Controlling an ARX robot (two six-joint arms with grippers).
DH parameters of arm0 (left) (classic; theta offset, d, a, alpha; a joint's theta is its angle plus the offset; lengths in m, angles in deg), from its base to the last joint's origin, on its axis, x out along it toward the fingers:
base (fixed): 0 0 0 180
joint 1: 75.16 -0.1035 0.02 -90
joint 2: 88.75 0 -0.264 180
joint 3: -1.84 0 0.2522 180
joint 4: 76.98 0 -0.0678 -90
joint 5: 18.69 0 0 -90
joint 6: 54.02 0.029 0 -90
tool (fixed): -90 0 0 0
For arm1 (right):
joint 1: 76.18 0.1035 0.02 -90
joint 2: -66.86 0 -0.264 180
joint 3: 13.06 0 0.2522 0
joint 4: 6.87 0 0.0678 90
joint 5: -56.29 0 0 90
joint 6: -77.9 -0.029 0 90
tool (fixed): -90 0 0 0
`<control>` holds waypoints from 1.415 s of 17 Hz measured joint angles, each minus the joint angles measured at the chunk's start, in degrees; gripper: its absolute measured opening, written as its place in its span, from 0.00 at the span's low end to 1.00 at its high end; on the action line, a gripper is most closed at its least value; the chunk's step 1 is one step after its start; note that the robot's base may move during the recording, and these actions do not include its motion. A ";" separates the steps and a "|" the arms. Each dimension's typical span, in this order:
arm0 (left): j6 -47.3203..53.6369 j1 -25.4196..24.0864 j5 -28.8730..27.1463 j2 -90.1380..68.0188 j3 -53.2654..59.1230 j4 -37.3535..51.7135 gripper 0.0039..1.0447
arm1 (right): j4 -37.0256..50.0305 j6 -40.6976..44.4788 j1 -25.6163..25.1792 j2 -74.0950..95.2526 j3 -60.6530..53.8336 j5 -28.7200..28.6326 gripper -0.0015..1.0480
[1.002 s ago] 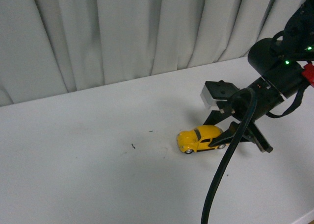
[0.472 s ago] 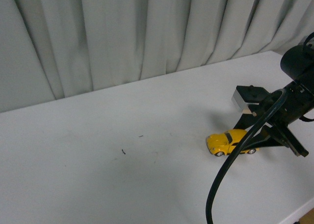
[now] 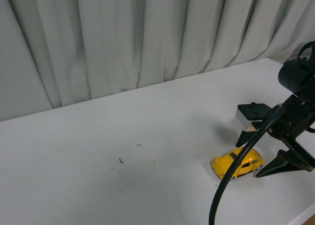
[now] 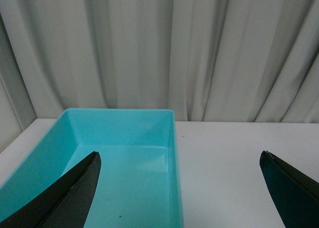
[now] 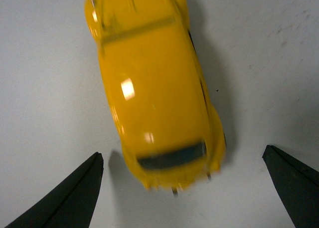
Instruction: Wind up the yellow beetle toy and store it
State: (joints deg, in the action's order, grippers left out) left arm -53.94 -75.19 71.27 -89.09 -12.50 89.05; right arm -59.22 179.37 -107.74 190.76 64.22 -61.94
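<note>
Now that the right gripper (image 3: 248, 160) has been opened, the yellow beetle toy (image 5: 149, 83) is released.
Winding is judged done; storing remains.

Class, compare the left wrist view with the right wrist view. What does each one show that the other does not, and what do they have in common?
Only the left wrist view shows a turquoise bin, open-topped with nothing visible inside, and a pale curtain behind it. Only the right wrist view shows the yellow beetle toy, seen from above, lying between the spread fingers without touching them. Both views show the white table and a pair of dark fingers set wide apart: the left gripper and the right gripper are both open.
</note>
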 joint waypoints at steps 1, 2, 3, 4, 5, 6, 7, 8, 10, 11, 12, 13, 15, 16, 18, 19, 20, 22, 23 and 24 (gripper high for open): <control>0.00 0.00 0.00 0.00 0.00 0.00 0.94 | 0.39 0.22 -0.02 0.00 -0.11 -0.02 0.95; 0.00 0.00 0.00 0.00 0.00 0.00 0.94 | 0.79 0.39 -0.02 0.00 -0.13 -0.02 0.93; 0.00 0.00 0.02 0.00 0.00 0.00 0.94 | 0.74 0.50 -0.02 0.00 -0.15 -0.04 0.93; 0.00 0.00 0.02 0.00 0.00 0.00 0.94 | 0.81 0.63 -0.02 0.00 -0.17 -0.07 0.93; 0.00 0.00 0.02 0.00 0.00 0.00 0.94 | 0.92 0.66 -0.02 0.00 -0.17 -0.07 0.93; 0.00 0.00 0.02 0.00 0.00 0.00 0.94 | 0.94 0.63 -0.02 0.00 -0.17 -0.04 0.93; 0.00 0.00 0.00 0.00 0.00 0.00 0.94 | 1.09 0.63 -0.02 0.00 -0.28 -0.04 0.93; 0.00 0.00 0.00 0.00 0.00 0.00 0.94 | 1.18 0.66 -0.02 -0.09 -0.39 -0.04 0.93; 0.00 0.00 0.00 0.00 0.00 0.00 0.94 | 1.62 0.66 -0.02 -0.33 -0.79 0.09 0.93; 0.00 0.00 0.00 0.00 0.00 0.00 0.94 | 1.51 0.66 -0.02 -0.63 -0.96 0.31 0.93; 0.00 0.00 0.00 0.00 0.00 0.00 0.94 | 0.72 0.61 0.07 -1.07 -0.92 0.63 0.93; 0.00 0.00 0.00 0.00 0.00 0.00 0.94 | 0.42 0.57 0.66 -1.60 -1.01 1.09 0.93; 0.00 0.00 0.02 0.00 0.00 0.00 0.94 | 1.22 -0.44 2.10 -4.48 -3.48 2.29 0.93; 0.00 0.00 0.00 0.00 0.00 0.02 0.94 | -0.48 -0.94 3.50 -7.43 -5.49 0.81 0.93; 0.00 0.00 0.00 0.00 0.00 0.02 0.94 | -2.23 -1.20 6.67 -15.41 -6.12 -5.07 0.93; 0.00 0.00 0.02 0.00 0.00 0.02 0.94 | -3.32 -1.27 8.15 -20.46 -5.53 -7.93 0.93; 0.00 0.00 0.00 0.00 0.00 0.00 0.94 | -4.44 -1.29 9.57 -24.94 -4.85 -10.14 0.93; -0.02 0.00 -0.02 0.00 0.00 0.00 0.94 | 22.47 -13.29 15.17 -43.69 -14.43 -0.83 0.83; 0.00 0.02 0.04 0.00 0.00 0.07 0.94 | 31.26 -20.70 16.63 -47.41 -19.56 3.30 0.78; -0.02 0.02 -0.07 0.00 0.00 -0.02 0.94 | 45.09 -34.16 19.54 -53.46 -28.61 9.64 0.70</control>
State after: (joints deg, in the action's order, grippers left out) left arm -53.96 -75.17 71.21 -89.09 -12.50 89.03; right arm -14.13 145.21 -88.20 137.30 35.61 -52.30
